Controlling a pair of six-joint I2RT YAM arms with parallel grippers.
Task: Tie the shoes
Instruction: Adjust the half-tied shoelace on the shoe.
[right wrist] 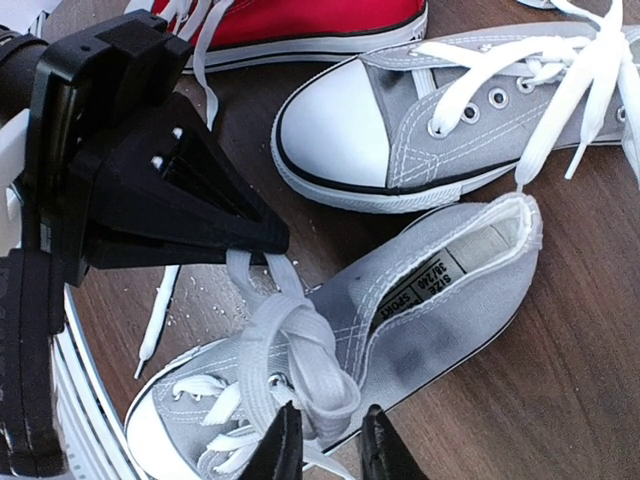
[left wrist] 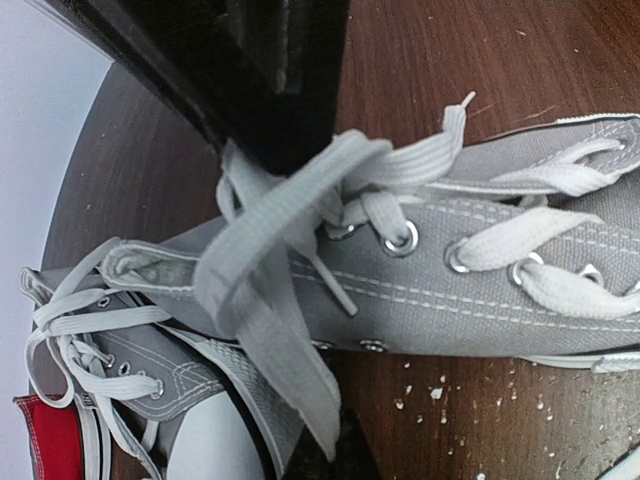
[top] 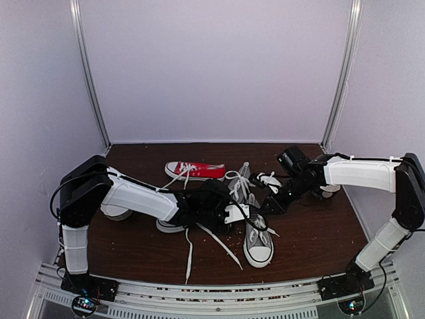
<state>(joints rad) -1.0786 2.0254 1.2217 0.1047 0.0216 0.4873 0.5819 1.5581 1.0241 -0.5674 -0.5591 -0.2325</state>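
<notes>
The left fingers [right wrist: 200,200] are pressed together to a point, pinching a lace [left wrist: 270,260] just above the eyelets of the near grey shoe [top: 257,240]. From that pinch the flat white lace falls in a wide loop across the shoe's side. The right fingers [right wrist: 283,450] stand a little apart with the low end of the same loop between their tips; I cannot tell whether they grip it.

This shoe lies on the counter [top: 312,232] in front of the arms, toe toward their bases, heel under the two sets of fingers. Its open mouth shows only a printed size label on the insole. The second grey shoe [top: 239,186] sits just behind it, its laces tied in a bow. A red shoe [top: 196,171] lies beyond that, toward the back wall. Loose lace ends [top: 189,256] trail over the wood toward the near edge, among pale crumbs [left wrist: 430,395].
</notes>
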